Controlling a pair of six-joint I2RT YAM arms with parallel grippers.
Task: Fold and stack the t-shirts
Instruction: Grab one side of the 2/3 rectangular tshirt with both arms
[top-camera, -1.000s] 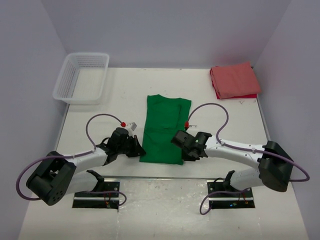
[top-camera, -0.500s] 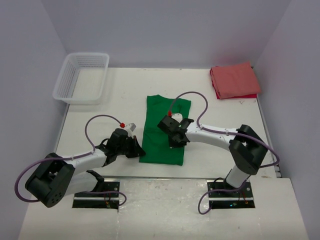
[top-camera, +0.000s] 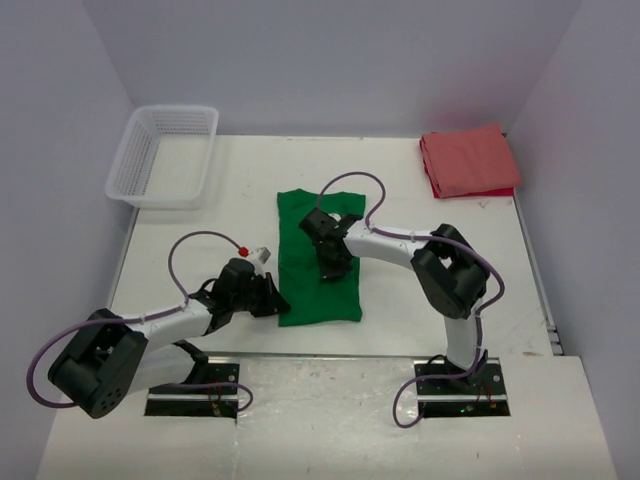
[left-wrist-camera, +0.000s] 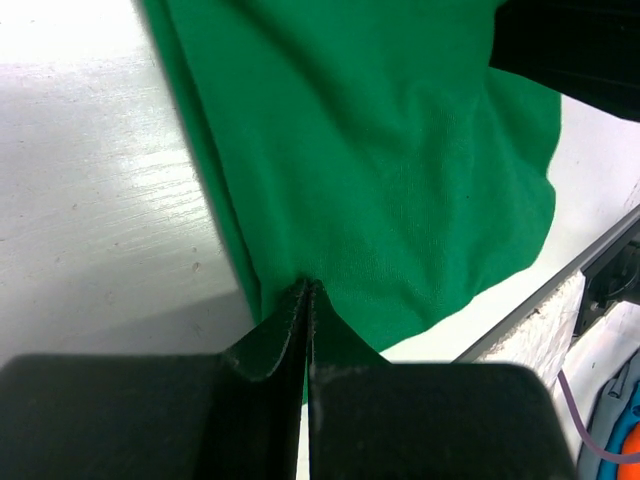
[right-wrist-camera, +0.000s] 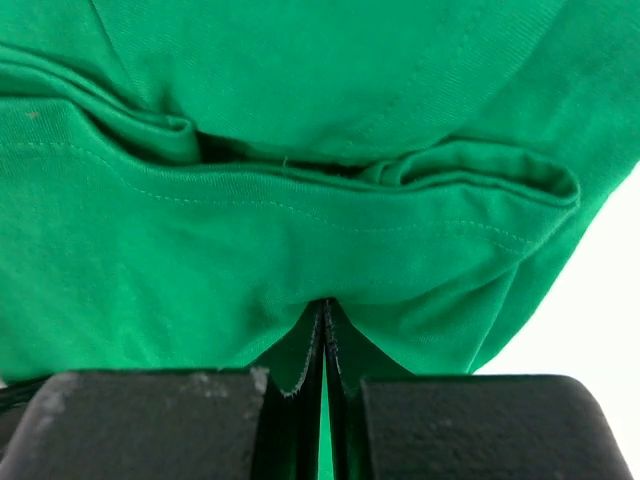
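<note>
Now, from the top external view, the green t-shirt (top-camera: 312, 290) lies at the middle of the bench (top-camera: 250, 170), about as wide as it was a second ago. The right tool (top-camera: 335, 265) has swept from the shirt's right edge across toward the left, leaving that edge at the right, and it now sits over the cloth's middle. The shirt's far end has also slid a little leftward. The left tool (top-camera: 275, 302) stays at the near left corner of the shirt, where it was. The salmon-red t-shirt (top-camera: 467, 160) rests folded at the far right corner, well apart from both arms. The white mesh basket (top-camera: 212, 150) stands at the far left, untouched.

From the left wrist view, the left tool (left-wrist-camera: 305, 290) has its fingers pressed together on the green t-shirt's (left-wrist-camera: 380, 150) left edge, with cloth puckering into the pinch. The bare bench shows to the left of it.

From the right wrist view, the right tool (right-wrist-camera: 325, 305) is shut and pressing on green cloth (right-wrist-camera: 300, 230). A hemmed edge lies doubled over in front of it.

Judging by this, the shirt is being smoothed out, with no side brought over. The cloth likely still needs laying flat before any crosswise fold and stacking on the red shirt.
</note>
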